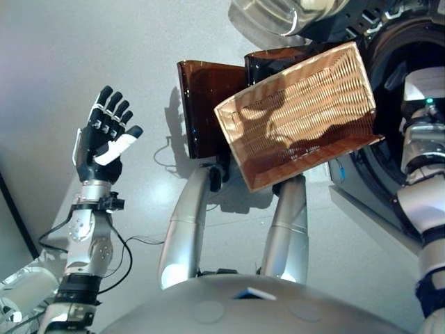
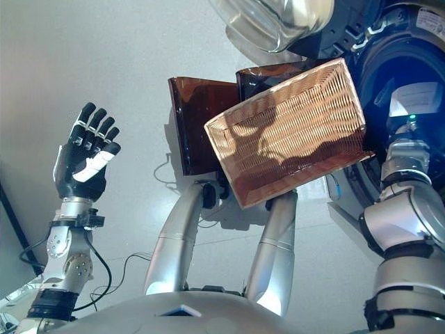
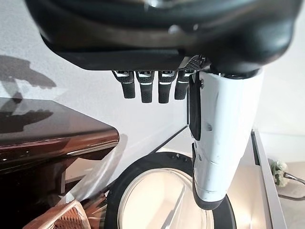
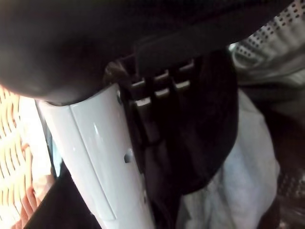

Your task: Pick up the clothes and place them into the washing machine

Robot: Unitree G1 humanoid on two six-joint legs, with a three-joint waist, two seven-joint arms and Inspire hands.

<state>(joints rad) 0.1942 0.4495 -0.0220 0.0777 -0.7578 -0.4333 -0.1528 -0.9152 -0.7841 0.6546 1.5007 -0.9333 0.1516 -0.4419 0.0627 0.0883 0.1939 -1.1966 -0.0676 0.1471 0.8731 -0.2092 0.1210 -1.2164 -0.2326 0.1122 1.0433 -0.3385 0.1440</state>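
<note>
Reaching into the washing machine (image 2: 403, 62) drum, the right hand (image 4: 157, 143) pinches dark clothes (image 4: 209, 133) between thumb and curled fingers, positioned for release beside white laundry (image 4: 248, 157). Left hand (image 1: 104, 136) hovers spread and empty, clear of the wicker basket (image 1: 299, 115), which appears emptied.

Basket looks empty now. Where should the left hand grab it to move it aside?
Probably the rim of the basket along its short left edge, approached from the robot's left by the open left hand. The basket sits tilted with its opening facing up, so that rim is bare and nearest that hand.
</note>
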